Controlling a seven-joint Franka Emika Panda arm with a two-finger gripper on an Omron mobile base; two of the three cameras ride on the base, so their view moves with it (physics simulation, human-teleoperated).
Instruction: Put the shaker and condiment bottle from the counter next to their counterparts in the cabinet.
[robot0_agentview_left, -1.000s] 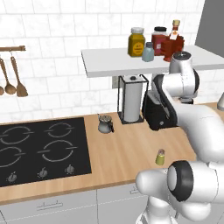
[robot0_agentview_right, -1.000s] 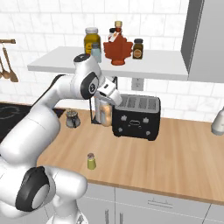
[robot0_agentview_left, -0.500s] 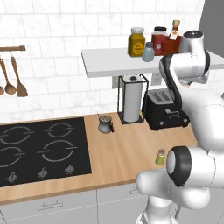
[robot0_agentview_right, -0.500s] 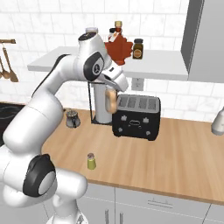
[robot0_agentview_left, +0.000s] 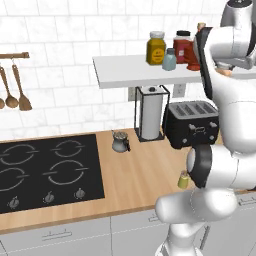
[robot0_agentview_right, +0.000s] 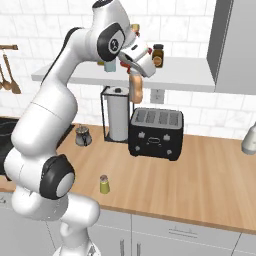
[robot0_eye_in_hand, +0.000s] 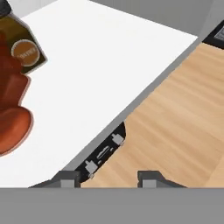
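Observation:
The tiny olive-yellow shaker (robot0_agentview_left: 183, 180) (robot0_agentview_right: 104, 184) stands alone near the counter's (robot0_agentview_right: 210, 190) front edge. My gripper (robot0_agentview_right: 134, 74) (robot0_eye_in_hand: 109, 178) is up at the front edge of the white shelf (robot0_agentview_left: 130, 70) (robot0_eye_in_hand: 96, 74), shut on the condiment bottle (robot0_agentview_right: 135, 91), whose orange-tan body hangs below the hand above the toaster. On the shelf stand the yellow jar (robot0_agentview_left: 156, 48), the pale blue-grey shaker (robot0_agentview_left: 169, 59), the red jar (robot0_agentview_left: 182, 47) and a brown dark-lidded jar (robot0_agentview_right: 158, 55) (robot0_eye_in_hand: 24, 50). The red bottle (robot0_eye_in_hand: 11, 109) lies at the hand view's left edge.
A black toaster (robot0_agentview_right: 156, 132) and a paper towel holder (robot0_agentview_right: 117, 117) stand against the wall under the shelf. A small grey pot (robot0_agentview_left: 119, 141) sits beside the black hob (robot0_agentview_left: 45, 170). A grey tall cabinet (robot0_agentview_right: 232, 45) borders the shelf on the right.
The arm has lifted the condiment bottle from in front of the toaster up to shelf height and swung it right along the shelf's front edge. The olive shaker has not moved.

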